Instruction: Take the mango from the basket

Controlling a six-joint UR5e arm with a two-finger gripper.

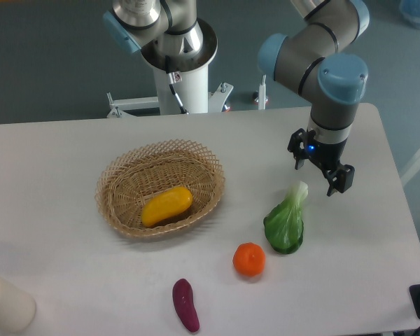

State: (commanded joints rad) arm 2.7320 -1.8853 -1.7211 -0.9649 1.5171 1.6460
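While the mango [166, 206] lies inside the basket [117, 173], the gripper [320, 170] hangs released and empty, well to the right of the basket, above the leafy green vegetable [285, 221]. Glossy and firm, the mango looks slippery; gripping across its narrow middle seems safest.

mango [166, 206] in basket [119, 176]; tool [321, 173] open, near bok choy [286, 221]

Basket [119, 183] w/ mango [166, 206] sits left of centre, open above. Greens [286, 220], orange [249, 259] stand lower right betw. it and gripper [320, 170]; bare table [252, 154] runs across mid-frame.
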